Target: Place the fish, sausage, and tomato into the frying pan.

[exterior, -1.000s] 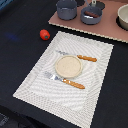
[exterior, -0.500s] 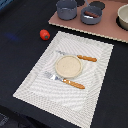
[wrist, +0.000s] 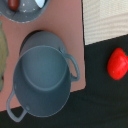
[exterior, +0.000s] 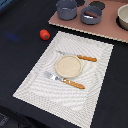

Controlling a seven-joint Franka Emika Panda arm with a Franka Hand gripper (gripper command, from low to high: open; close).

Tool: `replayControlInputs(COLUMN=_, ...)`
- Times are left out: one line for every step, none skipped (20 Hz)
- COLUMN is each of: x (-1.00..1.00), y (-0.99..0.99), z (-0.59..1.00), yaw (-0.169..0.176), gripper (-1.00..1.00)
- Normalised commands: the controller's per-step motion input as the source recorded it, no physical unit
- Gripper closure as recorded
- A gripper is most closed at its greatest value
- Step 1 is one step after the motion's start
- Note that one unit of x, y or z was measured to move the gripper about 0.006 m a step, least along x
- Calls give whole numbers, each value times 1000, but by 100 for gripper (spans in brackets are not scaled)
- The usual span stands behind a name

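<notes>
On the dark bench (exterior: 20,55), I see the tomato (exterior: 44,34) lying alone beside the placemat (exterior: 95,95). Sausage (exterior: 90,13) and something white I take for the fish (wrist: 40,3) sit in the frying pan (exterior: 91,15). My claw is out of sight in both views, so I cannot place anything relative to it.

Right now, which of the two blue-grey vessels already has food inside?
The shallow frying pan, which holds the sausage; the taller pot beside it is empty.

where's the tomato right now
In the exterior view the tomato sits on the dark table, just off the placemat's far left corner, left of the pot.
</notes>
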Motion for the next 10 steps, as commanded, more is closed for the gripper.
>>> replayControlInputs(x=-494, y=-683, z=-354, yaw=-64, gripper=-100)
replayControlInputs(x=-500, y=-674, z=-351, yaw=-68, gripper=-100)
replayControlInputs(x=-503, y=-669, z=-357, yaw=-69, gripper=-100)
replayControlInputs(x=-503, y=-663, z=-371, yaw=-71, gripper=-100)
replayControlInputs(x=-506, y=-649, z=-397, yaw=-76, gripper=-100)
replayControlInputs(x=-509, y=-649, z=-411, yaw=-77, gripper=-100)
replayControlInputs(x=-511, y=-643, z=-420, yaw=-79, gripper=-100)
replayControlInputs(x=-517, y=-643, z=-409, yaw=-79, gripper=-100)
replayControlInputs(x=-523, y=-637, z=-406, yaw=-80, gripper=-100)
replayControlInputs(x=-523, y=-634, z=-397, yaw=-81, gripper=-100)
